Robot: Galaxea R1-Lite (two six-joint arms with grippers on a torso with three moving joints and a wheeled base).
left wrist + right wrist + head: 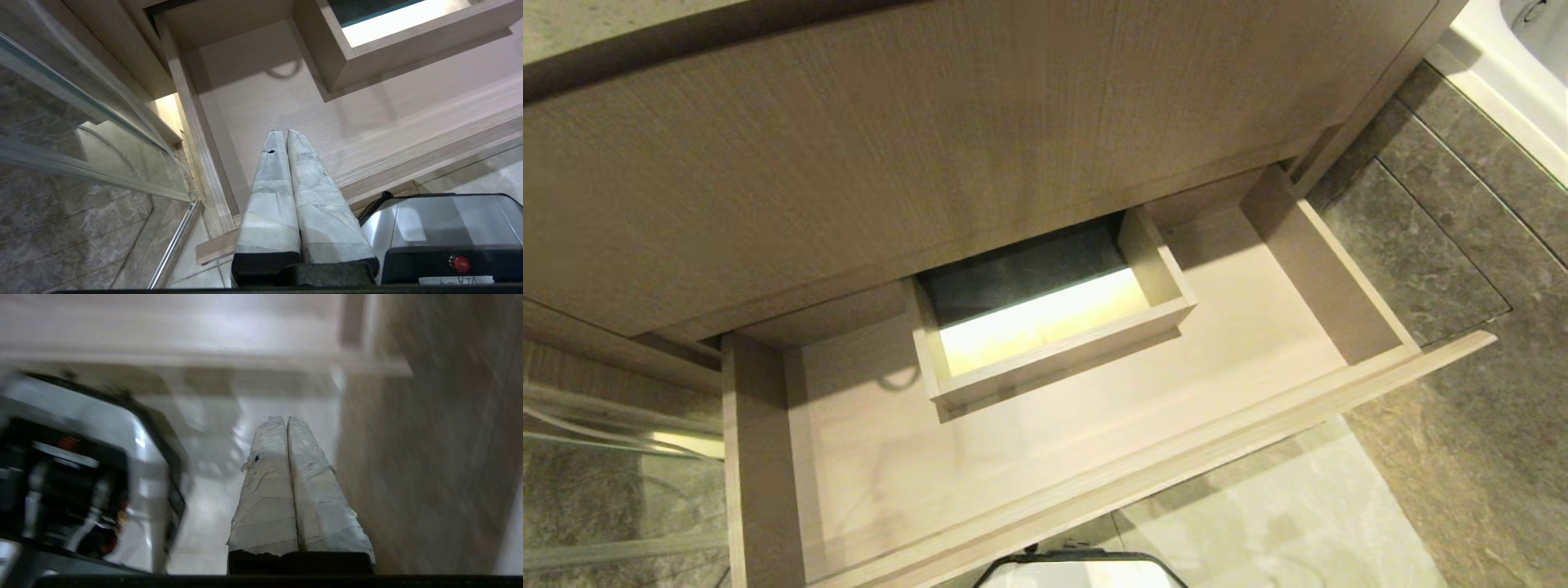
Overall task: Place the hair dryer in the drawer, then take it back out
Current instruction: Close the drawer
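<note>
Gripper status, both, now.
Left gripper: shut, empty, hanging over the open drawer.
Right gripper: shut, empty, over the floor beside the robot's base.

The drawer stands pulled out, its bare floor open from above on the left, the right and along the near front. In the middle at the far side the boxed cut-out rises as a walled block. The taller panel overhangs the far edge, probably leaving little room beneath it.
</note>
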